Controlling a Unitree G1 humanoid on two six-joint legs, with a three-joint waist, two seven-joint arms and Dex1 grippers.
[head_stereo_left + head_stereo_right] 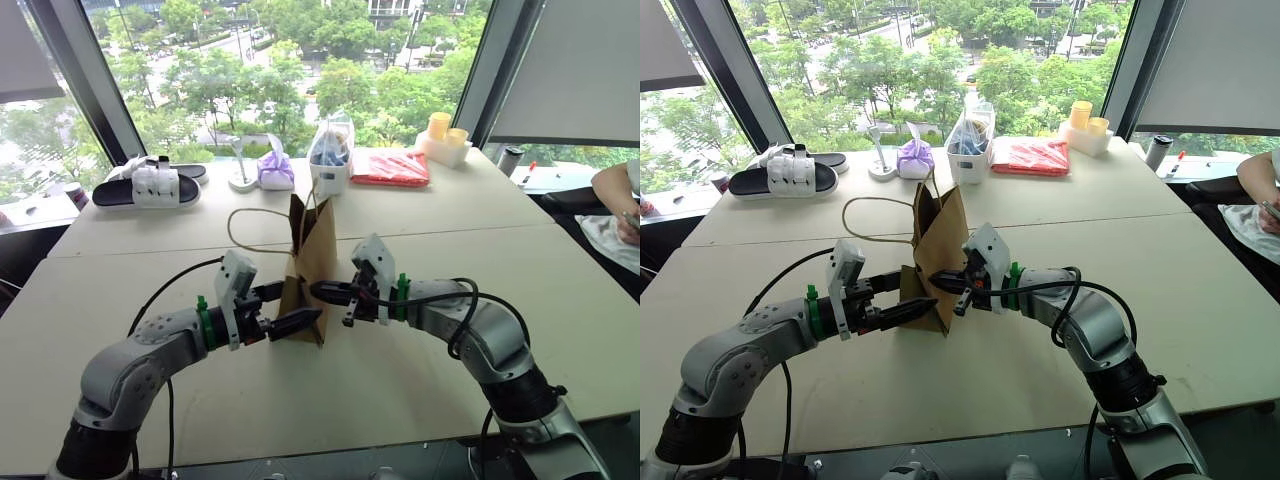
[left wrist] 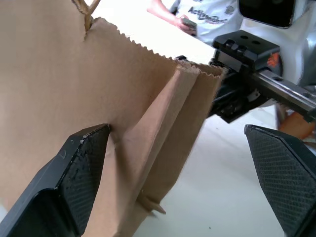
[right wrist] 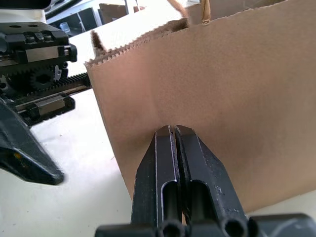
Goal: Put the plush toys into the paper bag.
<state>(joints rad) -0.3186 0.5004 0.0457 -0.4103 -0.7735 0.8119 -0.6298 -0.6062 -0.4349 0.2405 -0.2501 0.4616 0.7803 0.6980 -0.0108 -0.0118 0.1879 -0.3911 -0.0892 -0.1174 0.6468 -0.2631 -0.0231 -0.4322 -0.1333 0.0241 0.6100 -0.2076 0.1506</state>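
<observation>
We see the paper bag (image 1: 312, 268) standing upright mid-table, folded nearly flat, its long axis vertical, directly between our two grippers. Our left gripper (image 1: 296, 323) has its fingers spread wide, one pad touching the bag's lower side. Our right gripper (image 1: 332, 292), fingers pressed together and pinching nothing, butts its tips against the opposite face. Both arms sit equally close.

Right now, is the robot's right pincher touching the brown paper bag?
Touching. In the right wrist view the right gripper, fingers shut together, has its tips pressed against the paper bag wall with no gap showing between them.
</observation>
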